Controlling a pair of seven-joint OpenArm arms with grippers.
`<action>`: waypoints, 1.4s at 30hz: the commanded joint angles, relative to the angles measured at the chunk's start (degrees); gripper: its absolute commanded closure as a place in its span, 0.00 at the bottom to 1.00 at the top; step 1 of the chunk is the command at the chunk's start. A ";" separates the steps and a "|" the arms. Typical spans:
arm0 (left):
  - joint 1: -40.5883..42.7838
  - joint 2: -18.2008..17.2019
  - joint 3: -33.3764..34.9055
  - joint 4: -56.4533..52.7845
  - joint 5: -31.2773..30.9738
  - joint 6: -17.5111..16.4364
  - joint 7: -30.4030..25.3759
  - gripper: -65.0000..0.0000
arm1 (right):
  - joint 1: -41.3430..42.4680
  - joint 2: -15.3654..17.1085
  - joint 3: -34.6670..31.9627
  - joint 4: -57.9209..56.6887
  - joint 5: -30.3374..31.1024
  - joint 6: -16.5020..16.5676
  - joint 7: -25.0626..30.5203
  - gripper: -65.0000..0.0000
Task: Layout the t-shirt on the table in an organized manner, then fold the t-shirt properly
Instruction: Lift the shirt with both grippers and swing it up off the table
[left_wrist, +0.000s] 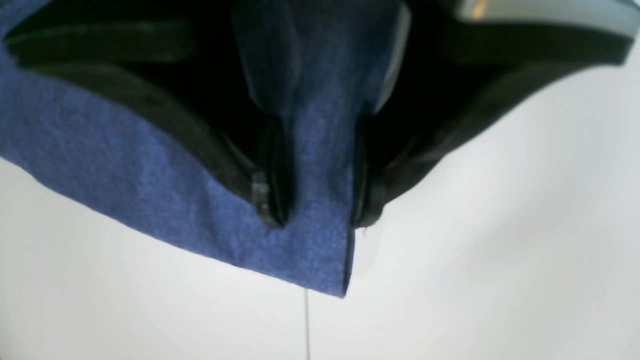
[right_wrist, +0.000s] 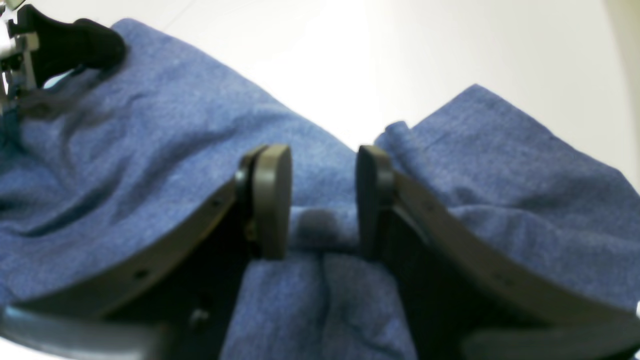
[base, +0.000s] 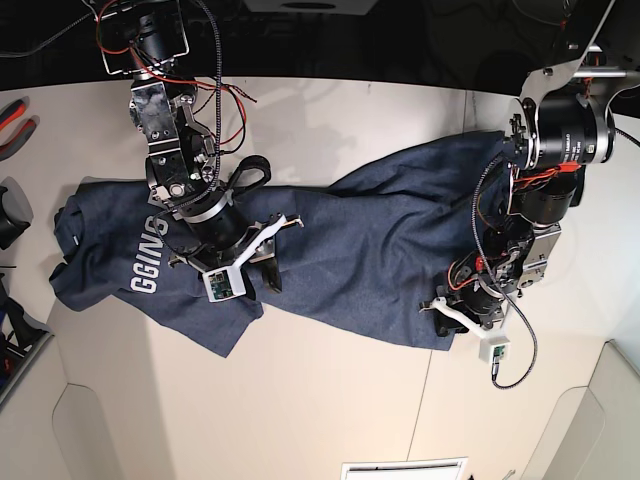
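The navy t-shirt (base: 350, 240) lies stretched across the off-white table (base: 330, 410), rumpled in the middle, with white lettering (base: 150, 255) showing at its left end. My left gripper (base: 447, 306) is at the shirt's lower right corner. In the left wrist view it (left_wrist: 318, 210) is closing on the t-shirt (left_wrist: 150, 170), whose corner hangs just over the table (left_wrist: 500, 225). My right gripper (base: 266, 250) is above the shirt's left half, near the lettering. In the right wrist view it (right_wrist: 322, 200) is part open and empty over the t-shirt (right_wrist: 150, 150), with the table (right_wrist: 450, 40) beyond.
Red-handled pliers (base: 14, 110) and a dark object (base: 10, 215) lie at the table's left edge. A thin seam (base: 424, 400) runs to the front edge. A black part with wires (right_wrist: 65, 45) rests on the fabric at the right wrist view's top left.
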 joint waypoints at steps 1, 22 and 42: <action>-1.88 -0.33 -0.04 0.72 -1.31 -0.76 -1.53 0.71 | 1.09 -0.17 0.09 1.11 0.26 0.42 1.66 0.67; -1.79 -1.60 -0.04 9.18 -13.18 -19.97 0.57 1.00 | 1.09 -0.15 0.15 1.14 0.22 0.39 1.66 0.67; 5.38 -10.03 -0.04 39.28 -68.85 -19.97 62.49 1.00 | 2.21 0.15 14.40 16.24 0.04 -0.96 -0.72 0.67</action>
